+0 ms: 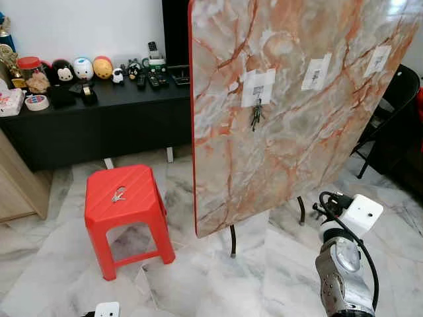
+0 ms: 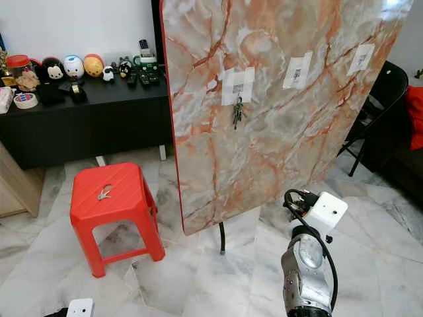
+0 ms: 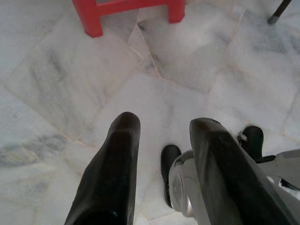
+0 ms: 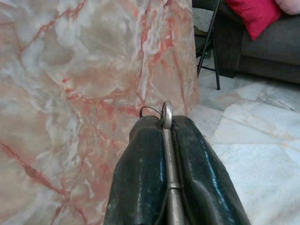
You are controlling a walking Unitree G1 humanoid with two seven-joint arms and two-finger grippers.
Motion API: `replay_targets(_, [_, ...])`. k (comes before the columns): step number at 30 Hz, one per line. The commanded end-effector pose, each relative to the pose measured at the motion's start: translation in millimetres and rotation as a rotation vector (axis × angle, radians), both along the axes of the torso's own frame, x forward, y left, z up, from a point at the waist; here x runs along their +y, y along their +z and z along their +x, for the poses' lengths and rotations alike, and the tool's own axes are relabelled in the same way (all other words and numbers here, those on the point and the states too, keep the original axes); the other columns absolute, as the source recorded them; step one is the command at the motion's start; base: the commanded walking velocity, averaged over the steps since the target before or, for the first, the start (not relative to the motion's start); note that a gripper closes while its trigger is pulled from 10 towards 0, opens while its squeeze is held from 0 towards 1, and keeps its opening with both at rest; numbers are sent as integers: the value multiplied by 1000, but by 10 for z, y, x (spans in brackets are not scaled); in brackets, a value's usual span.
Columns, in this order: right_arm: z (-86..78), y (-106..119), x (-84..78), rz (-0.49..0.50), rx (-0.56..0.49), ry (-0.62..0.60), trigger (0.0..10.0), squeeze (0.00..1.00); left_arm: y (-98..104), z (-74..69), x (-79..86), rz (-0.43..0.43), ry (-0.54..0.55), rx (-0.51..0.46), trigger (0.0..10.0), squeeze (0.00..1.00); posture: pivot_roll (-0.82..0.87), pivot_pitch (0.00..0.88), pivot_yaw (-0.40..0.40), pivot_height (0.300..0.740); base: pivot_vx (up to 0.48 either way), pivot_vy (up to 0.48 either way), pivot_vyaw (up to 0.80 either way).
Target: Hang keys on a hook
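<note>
An upright marble board (image 1: 291, 145) carries three white hook stickers. A bunch of keys (image 1: 256, 113) hangs from the left hook (image 1: 258, 87); the middle hook (image 1: 316, 71) and the right hook (image 1: 378, 59) are bare. Another set of keys (image 1: 119, 194) lies on the red stool (image 1: 135, 181). My right arm (image 1: 340, 271) is raised low in front of the board's right part. In the right wrist view my right gripper (image 4: 165, 119) is shut on a metal key with its ring (image 4: 166, 112), facing the board. My left gripper (image 3: 164, 124) hangs open over the floor.
A black cabinet (image 1: 99, 125) with toys and remotes runs along the back wall. A black folding chair (image 1: 390, 112) stands right of the board, near a dark sofa with a red cushion (image 4: 253, 18). The board's thin black legs (image 1: 232, 241) reach the marble floor.
</note>
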State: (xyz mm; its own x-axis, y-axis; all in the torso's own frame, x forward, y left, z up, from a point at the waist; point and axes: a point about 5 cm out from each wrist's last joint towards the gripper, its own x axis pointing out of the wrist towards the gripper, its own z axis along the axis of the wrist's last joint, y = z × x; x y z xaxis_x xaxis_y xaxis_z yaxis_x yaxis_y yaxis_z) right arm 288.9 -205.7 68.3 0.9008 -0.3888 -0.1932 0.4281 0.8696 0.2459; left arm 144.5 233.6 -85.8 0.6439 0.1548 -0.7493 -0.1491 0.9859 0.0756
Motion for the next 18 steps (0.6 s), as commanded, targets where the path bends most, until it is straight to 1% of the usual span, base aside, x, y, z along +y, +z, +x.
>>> replay_targets(1, [30,43,-51,5,-17,-17,10000,0,-4,3,2,-10,25,4,10000,0,63,0,-85,714,0,0,-781])
replay_targets(10, [40,31,-13,5,-11,-12,10000,0,-1,8,17,-5,31,9,10000,0,65,0,-81,714,0,0,-776])
replay_targets(13, [45,31,-8,7,-13,-12,10000,0,1,15,16,-3,29,9,10000,0,62,0,-82,714,244,0,-756])
replay_targets(15, [51,43,1,-1,-23,-7,10000,0,0,17,15,3,22,15,10000,0,58,0,-83,714,247,0,0])
replay_targets(17, [71,50,25,-8,-18,4,10000,0,-4,24,-3,-15,6,20,10000,0,53,0,-86,714,244,0,0])
replay_targets(18, [88,56,43,-15,-18,15,10000,0,-5,33,-17,-18,-22,27,10000,0,50,0,-93,714,244,0,0])
